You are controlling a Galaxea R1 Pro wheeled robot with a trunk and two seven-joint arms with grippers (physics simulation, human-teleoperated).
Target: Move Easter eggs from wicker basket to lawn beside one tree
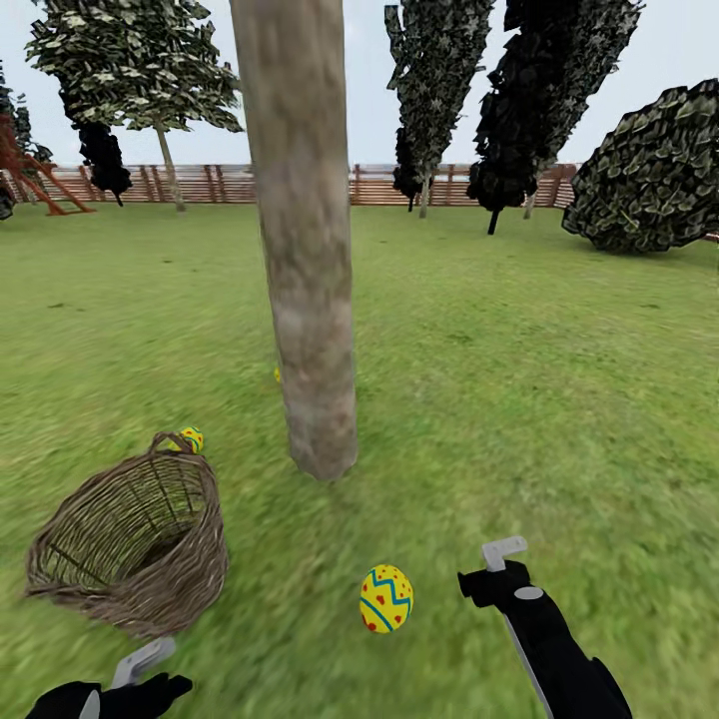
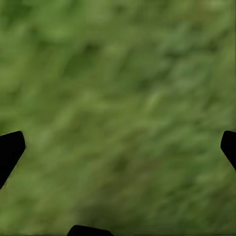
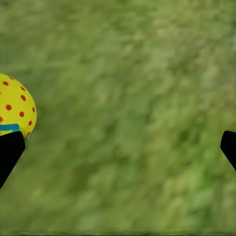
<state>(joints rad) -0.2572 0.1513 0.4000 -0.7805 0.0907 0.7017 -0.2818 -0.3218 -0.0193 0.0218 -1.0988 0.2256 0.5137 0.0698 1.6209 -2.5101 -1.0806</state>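
Lawn (image 1: 559, 399): wide green grass, running flat from my arms to the brown slat fence (image 1: 250, 185); it also shows blurred under both of my wrist cameras.
Tree (image 1: 305, 250): thick, bare, grey-tan trunk standing upright in the grass at centre, just ahead of me.
Wicker basket (image 1: 135, 544): standing upright on the grass to the left of the trunk, its mouth facing up; I see no egg inside it.
Near egg (image 1: 386, 598): lying on the grass in front of the trunk, between my two arms, just left of my right gripper (image 1: 494, 569).
Far egg (image 1: 191, 437): partly hidden behind the basket's handle, on the grass.
Third egg (image 1: 278, 374): possibly the yellow speck at the trunk's left edge; too small to confirm.
Right gripper state: released, fingers spread wide, holding nothing; the near egg sits beside one fingertip in the wrist view.
Left gripper (image 1: 140, 679) state: released, fingers apart over bare grass.
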